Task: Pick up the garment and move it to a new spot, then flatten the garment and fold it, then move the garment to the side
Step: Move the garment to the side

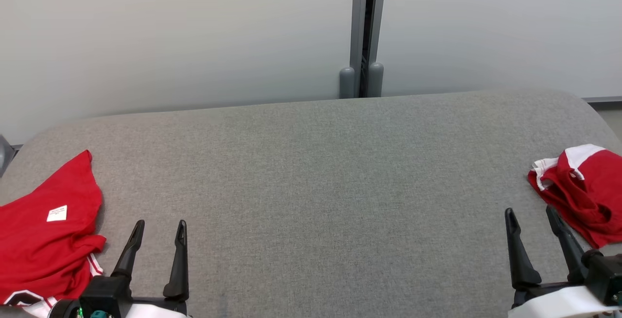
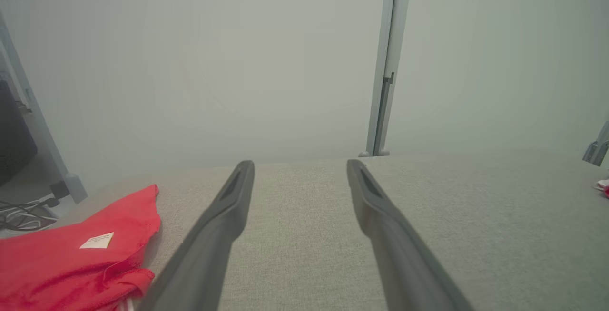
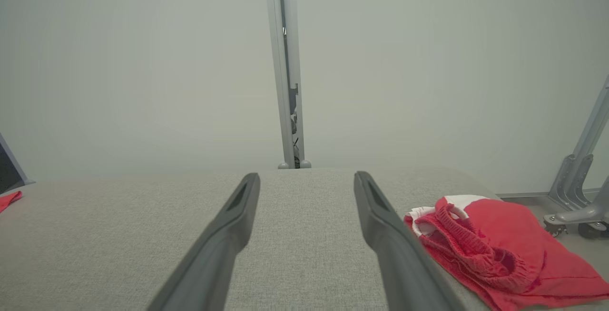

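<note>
My left end effector [image 1: 161,224] sits at 7 o'clock in the head view and my right end effector [image 1: 530,210] at 5 o'clock. Both have their fingers spread wide with nothing between them, pointing toward 12 over the grey counter [image 1: 311,172]. Out at 8 o'clock, just beside the left one, a red garment [image 1: 43,245] with a small white label [image 1: 57,213] lies rumpled on the counter's left end, and at 4 o'clock a crumpled red-and-white garment [image 1: 590,196] lies just beside my right outer finger at the counter's right edge.
</note>
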`<state>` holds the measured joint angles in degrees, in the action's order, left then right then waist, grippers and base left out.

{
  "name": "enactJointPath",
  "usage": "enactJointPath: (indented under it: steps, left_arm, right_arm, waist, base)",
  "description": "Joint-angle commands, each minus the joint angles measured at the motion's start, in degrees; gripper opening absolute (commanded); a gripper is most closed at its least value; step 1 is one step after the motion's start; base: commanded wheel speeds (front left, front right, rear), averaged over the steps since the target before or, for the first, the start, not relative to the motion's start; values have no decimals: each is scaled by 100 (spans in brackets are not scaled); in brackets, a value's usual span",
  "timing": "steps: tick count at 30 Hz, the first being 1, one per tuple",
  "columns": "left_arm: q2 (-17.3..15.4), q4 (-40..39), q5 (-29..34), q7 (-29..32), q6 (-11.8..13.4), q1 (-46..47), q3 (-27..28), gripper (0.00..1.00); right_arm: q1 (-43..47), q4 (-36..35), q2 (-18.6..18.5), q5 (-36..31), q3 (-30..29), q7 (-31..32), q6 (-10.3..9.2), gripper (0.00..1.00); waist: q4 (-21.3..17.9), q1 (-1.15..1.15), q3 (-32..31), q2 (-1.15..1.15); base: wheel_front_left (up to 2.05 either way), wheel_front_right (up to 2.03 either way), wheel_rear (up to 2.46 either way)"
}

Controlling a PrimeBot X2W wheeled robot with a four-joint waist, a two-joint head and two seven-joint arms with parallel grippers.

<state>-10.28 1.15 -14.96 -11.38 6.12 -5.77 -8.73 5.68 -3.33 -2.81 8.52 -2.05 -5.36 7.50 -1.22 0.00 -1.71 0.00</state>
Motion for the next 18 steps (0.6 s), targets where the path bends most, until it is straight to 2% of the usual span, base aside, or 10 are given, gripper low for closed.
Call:
enactJointPath:
  steps: [1, 18]
  left_arm:
    - [-35, 68, -14, -31, 23, -64, 19, 100]
    - [-89, 311, -216, -82, -34, 47, 73, 100]
  right_arm:
    - [105, -52, -21, -16, 0, 55, -1, 100]
    - [267, -149, -21, 56, -42, 186, -1, 100]
  waist:
    - [31, 0, -51, 0]
    - [27, 0, -92, 0]
  base:
    - [0, 0, 0]
    - [0, 0, 0]
